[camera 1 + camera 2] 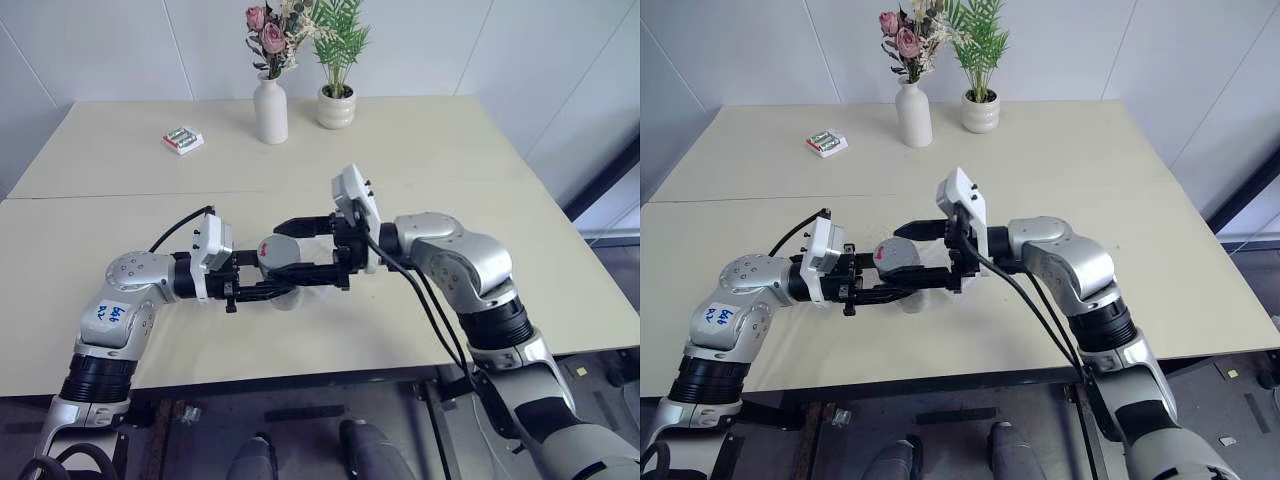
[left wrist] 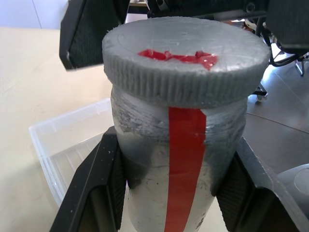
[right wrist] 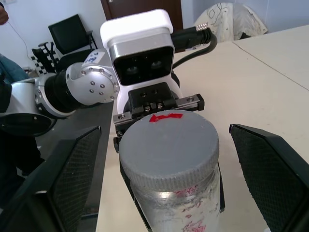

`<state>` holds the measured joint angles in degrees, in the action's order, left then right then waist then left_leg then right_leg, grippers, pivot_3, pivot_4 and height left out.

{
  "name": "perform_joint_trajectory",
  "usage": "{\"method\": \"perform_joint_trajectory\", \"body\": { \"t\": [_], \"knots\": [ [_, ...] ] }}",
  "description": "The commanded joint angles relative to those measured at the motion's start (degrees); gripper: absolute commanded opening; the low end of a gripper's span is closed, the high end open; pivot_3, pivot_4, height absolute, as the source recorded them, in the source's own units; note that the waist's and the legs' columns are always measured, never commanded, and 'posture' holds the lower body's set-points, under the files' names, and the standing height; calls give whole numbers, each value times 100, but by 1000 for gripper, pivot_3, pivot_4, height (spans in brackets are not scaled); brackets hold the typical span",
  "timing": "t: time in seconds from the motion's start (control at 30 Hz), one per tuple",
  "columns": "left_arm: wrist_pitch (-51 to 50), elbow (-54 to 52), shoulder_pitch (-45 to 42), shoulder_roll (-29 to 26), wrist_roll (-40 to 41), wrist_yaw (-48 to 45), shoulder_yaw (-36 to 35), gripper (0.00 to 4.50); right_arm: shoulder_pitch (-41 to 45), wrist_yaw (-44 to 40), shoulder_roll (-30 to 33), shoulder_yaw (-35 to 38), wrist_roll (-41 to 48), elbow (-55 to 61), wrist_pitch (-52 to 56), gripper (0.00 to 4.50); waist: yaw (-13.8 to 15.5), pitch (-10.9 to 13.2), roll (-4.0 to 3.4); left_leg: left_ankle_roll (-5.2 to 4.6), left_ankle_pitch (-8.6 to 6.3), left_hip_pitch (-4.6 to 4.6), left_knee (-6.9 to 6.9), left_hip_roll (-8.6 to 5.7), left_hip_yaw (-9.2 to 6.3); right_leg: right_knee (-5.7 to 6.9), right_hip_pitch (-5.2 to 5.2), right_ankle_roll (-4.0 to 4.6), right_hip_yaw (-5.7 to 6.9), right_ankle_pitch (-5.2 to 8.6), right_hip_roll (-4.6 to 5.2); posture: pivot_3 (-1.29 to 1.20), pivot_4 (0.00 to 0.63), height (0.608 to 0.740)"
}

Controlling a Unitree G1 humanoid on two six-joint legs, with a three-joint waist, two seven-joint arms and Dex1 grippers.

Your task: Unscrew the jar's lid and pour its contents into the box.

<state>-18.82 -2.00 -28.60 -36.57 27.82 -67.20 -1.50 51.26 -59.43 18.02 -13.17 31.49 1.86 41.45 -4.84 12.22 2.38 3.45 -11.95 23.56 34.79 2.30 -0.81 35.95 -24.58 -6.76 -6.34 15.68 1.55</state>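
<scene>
Left eye view: the box (image 1: 287, 297) is largely hidden beneath the two grippers, only a pale edge showing on the beige table (image 1: 420, 160); the contents cannot be made out through the jar's grey wall. The jar (image 1: 272, 253) is held above the table's near half, standing upright with its long axis vertical and its lid (image 1: 286, 250) on top. A white vase (image 1: 270, 110), a potted plant (image 1: 337, 95) and a small packet (image 1: 182, 139) stand near the far edge, against a white wall. Left wrist view: the left gripper (image 2: 169, 183) is clamped on the jar's body, a finger on each side, the red streak (image 2: 186, 159) running along it; the lid is still on, and the clear box lies on the table behind. Right wrist view: the right gripper's fingers (image 3: 270, 169) stand wide apart either side of the lid, not touching it.
</scene>
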Motion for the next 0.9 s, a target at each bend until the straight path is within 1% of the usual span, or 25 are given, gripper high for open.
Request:
{"method": "perform_joint_trajectory", "body": {
  "t": [0.03,0.57,0.67,0.8,0.9],
  "knots": [
    [6,-238,-13,-6,136,-15,-79,2046,146,-18,-72,47,-18,68,-124,4477,0,0,0,0,0,0,0,0,0,0,0,0,0,0,0,0,150,740],
    [-11,-259,-7,-1,142,19,-90,2046,132,-73,-189,-4,-225,-11,-294,4477,-1,0,0,1,0,0,0,0,0,0,0,0,0,0,0,0,150,740],
    [-10,-250,-15,-5,140,17,-92,2046,134,-96,-206,0,-241,-31,-304,3946,-1,0,0,1,-1,0,0,0,0,0,0,0,0,0,0,0,150,740],
    [-12,-250,-10,-13,141,19,-97,2046,125,-108,-247,29,-259,-39,-345,2607,0,0,0,1,-1,0,0,0,0,0,0,0,0,0,0,0,150,740],
    [-22,-249,-11,-20,146,18,-99,2046,128,-79,-281,60,-278,-46,-385,2592,-1,0,0,1,-1,0,0,0,0,0,0,0,0,0,0,0,150,740]
  ]
}}
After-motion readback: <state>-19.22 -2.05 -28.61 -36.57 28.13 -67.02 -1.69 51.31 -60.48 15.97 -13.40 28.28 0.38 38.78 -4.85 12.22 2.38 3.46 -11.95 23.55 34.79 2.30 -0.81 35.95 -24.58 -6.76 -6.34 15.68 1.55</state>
